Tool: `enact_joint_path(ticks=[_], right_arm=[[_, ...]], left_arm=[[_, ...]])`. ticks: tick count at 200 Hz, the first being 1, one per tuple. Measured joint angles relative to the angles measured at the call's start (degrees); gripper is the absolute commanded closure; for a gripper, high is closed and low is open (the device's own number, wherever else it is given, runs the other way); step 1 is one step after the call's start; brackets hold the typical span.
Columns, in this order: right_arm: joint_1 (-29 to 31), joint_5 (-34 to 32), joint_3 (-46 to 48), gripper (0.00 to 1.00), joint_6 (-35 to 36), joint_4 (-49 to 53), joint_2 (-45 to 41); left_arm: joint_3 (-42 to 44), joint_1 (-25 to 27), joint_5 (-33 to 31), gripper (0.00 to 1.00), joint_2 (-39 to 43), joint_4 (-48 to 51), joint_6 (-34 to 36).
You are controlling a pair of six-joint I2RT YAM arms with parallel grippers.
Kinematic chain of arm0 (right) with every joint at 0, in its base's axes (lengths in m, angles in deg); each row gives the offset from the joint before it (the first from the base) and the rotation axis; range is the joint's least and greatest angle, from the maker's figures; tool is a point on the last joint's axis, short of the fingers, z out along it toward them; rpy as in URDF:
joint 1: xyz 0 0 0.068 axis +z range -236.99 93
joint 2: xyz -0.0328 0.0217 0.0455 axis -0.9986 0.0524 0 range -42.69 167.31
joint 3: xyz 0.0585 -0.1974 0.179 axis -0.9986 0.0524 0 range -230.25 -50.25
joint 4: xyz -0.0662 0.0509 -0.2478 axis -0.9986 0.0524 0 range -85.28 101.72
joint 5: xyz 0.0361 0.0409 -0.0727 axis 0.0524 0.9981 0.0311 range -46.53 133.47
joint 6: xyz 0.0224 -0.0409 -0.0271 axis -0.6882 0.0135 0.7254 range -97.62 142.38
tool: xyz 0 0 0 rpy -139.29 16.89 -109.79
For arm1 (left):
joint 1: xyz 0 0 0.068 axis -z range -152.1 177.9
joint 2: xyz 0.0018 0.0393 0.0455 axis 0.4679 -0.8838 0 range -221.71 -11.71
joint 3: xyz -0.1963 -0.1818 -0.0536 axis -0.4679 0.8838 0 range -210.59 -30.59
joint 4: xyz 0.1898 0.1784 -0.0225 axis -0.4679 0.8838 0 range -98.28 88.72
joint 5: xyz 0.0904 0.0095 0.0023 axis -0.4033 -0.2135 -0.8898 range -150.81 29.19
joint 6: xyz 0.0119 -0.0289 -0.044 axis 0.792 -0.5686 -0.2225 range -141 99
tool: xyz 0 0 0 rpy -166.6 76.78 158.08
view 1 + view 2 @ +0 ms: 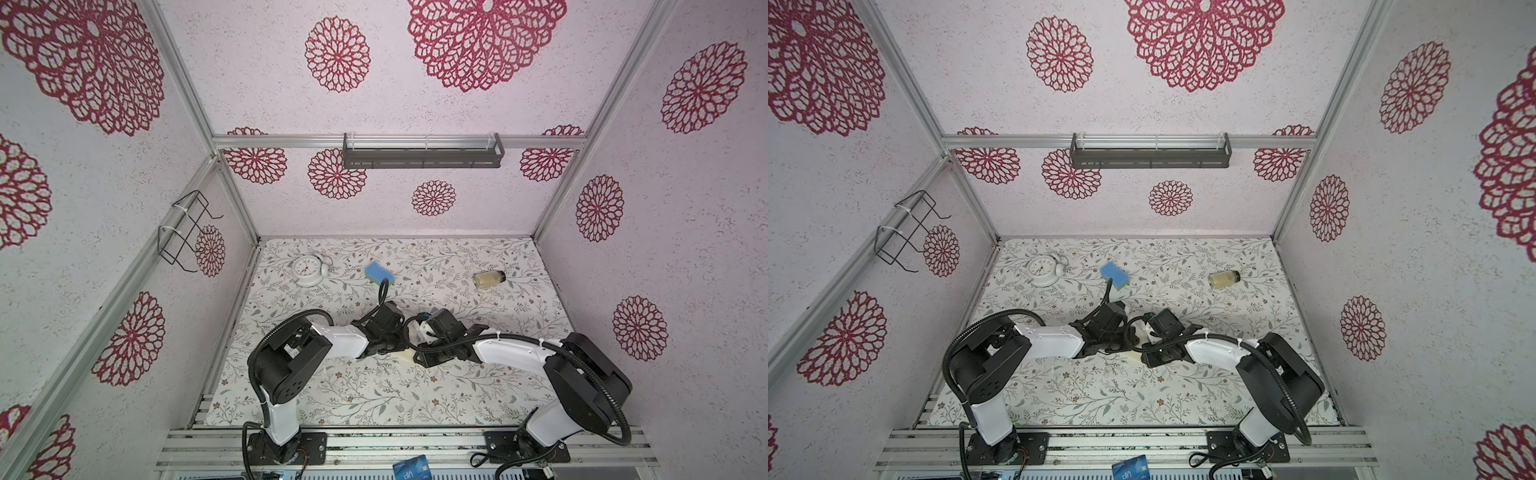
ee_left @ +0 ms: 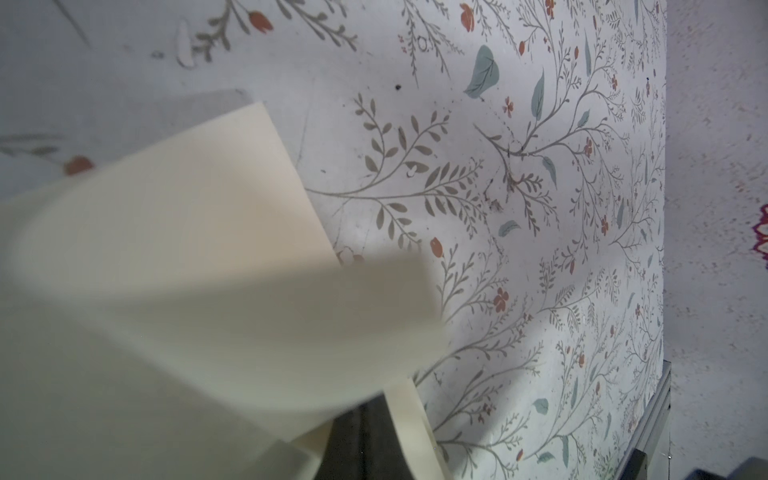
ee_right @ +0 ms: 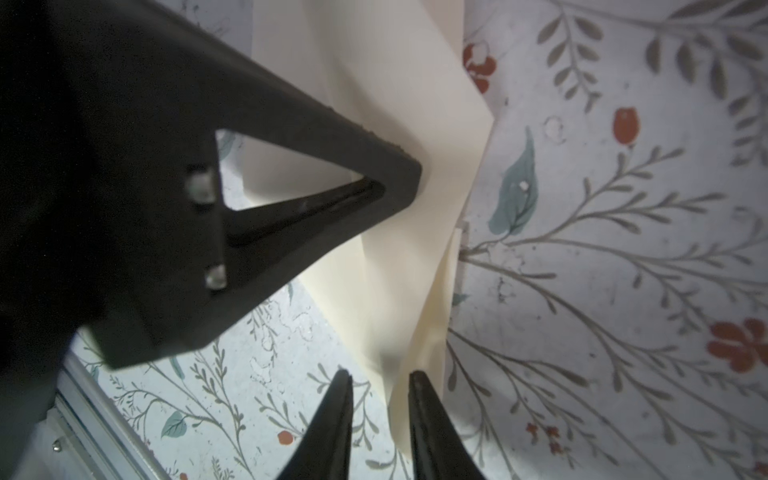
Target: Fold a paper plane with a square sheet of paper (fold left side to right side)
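The sheet of paper (image 3: 395, 104) lies in the middle of the table (image 1: 353, 395), under both wrists, so in both top views only a small cream part of it shows. It already has creases and layered flaps.

The left gripper (image 3: 399, 183) is fully closed and seems to pinch a lifted, curved part of the sheet. The right gripper (image 3: 380, 386) has its tips a little apart with the paper's edge in the gap, not clamped as far as I can see.

I judge that the step is to bring one side over and press the crease. To do it well, the right tips should take only the upper layer, and the edges should meet before any pressing. The left gripper should not drag the paper.

The blue sponge (image 1: 377, 274), the alarm clock (image 1: 306, 269) and the jar (image 1: 489, 279) on its side lie well apart at the back. Only the two crowded wrists hinder each other.
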Motion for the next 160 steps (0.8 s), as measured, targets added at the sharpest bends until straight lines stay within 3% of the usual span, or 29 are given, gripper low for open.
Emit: enact_joint_path(ticks=[30,57,160], right_arm=[[0.0,-1.0,0.0,0.85,0.5,0.2,0.6],[0.0,-1.6,0.0,1.00,1.0,0.2,0.6],[-2.4,5.4,-3.0,1.00,4.1,1.6,4.8]], left_arm=[[0.0,0.0,0.0,1.00,0.0,-0.1,-0.2],[0.2,0.0,0.0,1.00,0.0,-0.4,-0.3],[1.5,0.0,0.7,1.00,4.3,2.3,4.1]])
